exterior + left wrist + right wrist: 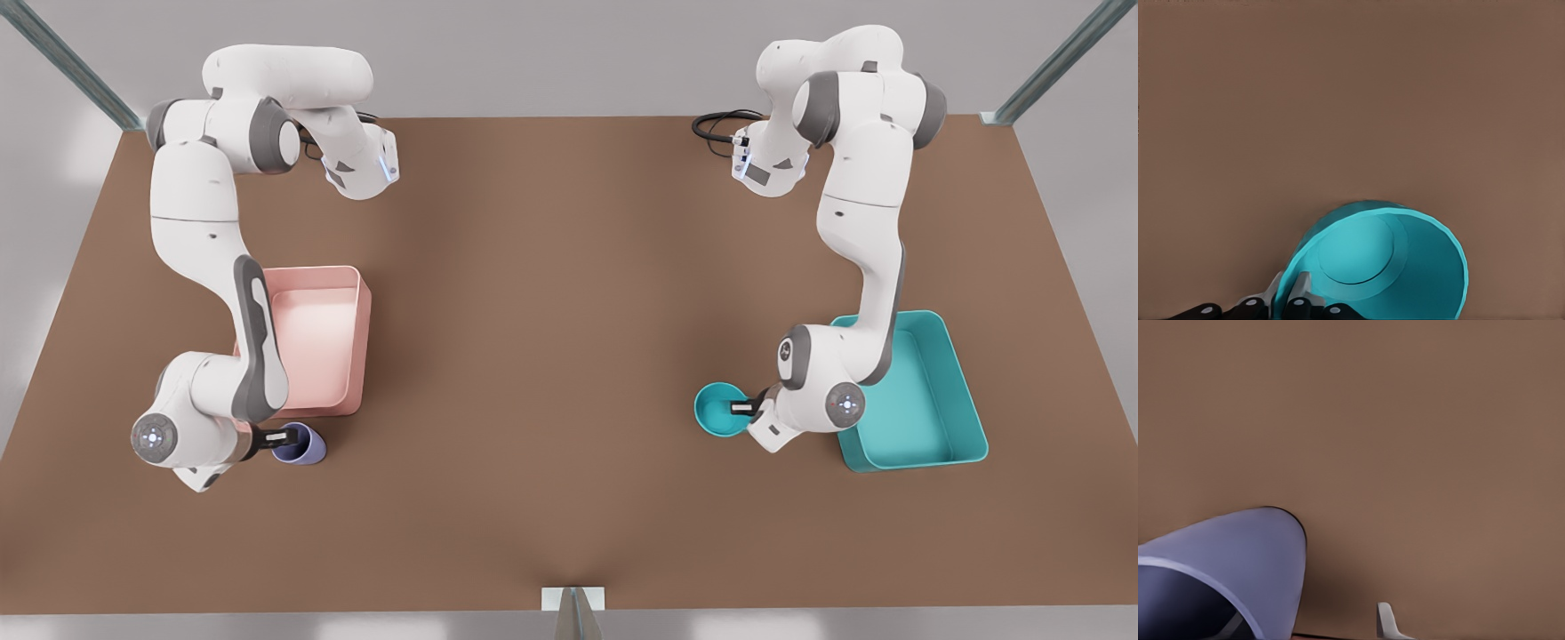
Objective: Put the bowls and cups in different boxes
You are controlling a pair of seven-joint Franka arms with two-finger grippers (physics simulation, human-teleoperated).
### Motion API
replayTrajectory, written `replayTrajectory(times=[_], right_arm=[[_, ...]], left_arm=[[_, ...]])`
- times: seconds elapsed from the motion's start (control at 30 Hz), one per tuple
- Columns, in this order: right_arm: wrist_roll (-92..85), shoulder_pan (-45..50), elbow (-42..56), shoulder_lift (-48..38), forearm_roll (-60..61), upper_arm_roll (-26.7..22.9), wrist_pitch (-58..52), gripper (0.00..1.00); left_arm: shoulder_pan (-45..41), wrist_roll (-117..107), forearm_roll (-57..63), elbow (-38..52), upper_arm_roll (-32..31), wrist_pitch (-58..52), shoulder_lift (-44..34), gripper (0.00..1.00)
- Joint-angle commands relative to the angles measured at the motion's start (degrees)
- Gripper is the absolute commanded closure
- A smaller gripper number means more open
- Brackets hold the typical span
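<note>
Left gripper (pixel 745 408) clamps the bowl (pixel 718 409) rim, teal box (pixel 925 400) just beside; right gripper (pixel 277 437) is open astride the cup (pixel 298 444) wall beside the pink box (pixel 320 338).

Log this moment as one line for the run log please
left gripper: shut on teal bowl rim | right gripper: open around lavender cup rim | both boxes empty

Teal bowl (pixel 718 409) beside teal box (pixel 925 400); lavender cup (pixel 300 444) by pink box (pixel 320 338).

Simulated lab: bare brown table (pixel 551 356), metal frame posts (pixel 71 67).
</note>
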Motion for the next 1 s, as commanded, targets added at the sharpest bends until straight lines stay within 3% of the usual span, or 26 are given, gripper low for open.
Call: replayTrajectory(times=[0.0, 0.07, 0.13, 0.2, 0.33, 0.47, 0.6, 0.77, 0.8, 0.87, 0.97], right_arm=[[-0.7, 0.0, 0.0, 0.0, 0.0, 0.0, 0.2, 0.56], [-0.7, 0.5, 0.0, 0.0, -0.3, 0.0, 0.2, 0.78], [-0.7, 0.6, 0.3, -0.1, -0.4, 0.0, 0.2, 0.79], [-1.0, 0.7, 0.6, -0.7, 0.0, 0.1, -0.2, 0.79], [-2.0, 0.3, 0.9, -6.4, 1.1, 1.8, -3.0, 0.79], [-5.0, -0.2, -0.4, -17.8, 3.6, 1.6, -21.5, 0.79], [-5.2, -1.7, -15.6, -31.3, 0.5, 1.1, -21.9, 0.79], [-4.7, -1.7, -27.1, -32.8, -3.3, 1.1, -12.4, 0.79], [-4.6, -1.6, -29.1, -32.1, -3.3, 1.1, -7.7, 0.79], [-4.4, -1.6, -30.6, -29.1, -3.3, 1.1, -1.4, 0.79], [-4.4, -1.6, -30.5, -24.7, -3.1, 1.1, 7.0, 0.79]], left_arm=[[0.0, 0.7, -0.7, 0.2, 0.1, -0.2, -0.4, 0.79], [0.0, 0.8, -0.2, 1.4, 0.2, -5.0, -2.3, 0.79], [0.0, 0.7, 0.3, 1.4, 1.1, -7.4, -4.8, 0.79], [1.6, 0.8, 5.4, 1.4, 5.9, -14.2, -12.9, 0.79], [13.2, 10.5, 7.7, 0.8, 10.8, -17.1, -16.1, 0.79], [13.8, 14.2, 11.2, -2.5, 15.0, -14.1, -15.8, 0.79], [13.8, 14.2, 10.9, -9.7, 14.9, 0.6, -11.2, 0.79], [14.1, 14.2, 9.9, -9.6, 14.7, 1.7, -8.7, 0.76], [14.1, 14.3, 9.9, -9.6, 14.7, 1.7, -8.3, 0.57], [14.1, 16.3, 9.9, -9.5, 14.7, 1.6, -8.3, 0.0], [13.9, 16.1, 11.8, -7.7, 14.9, -5.0, -14.2, 0.0]])
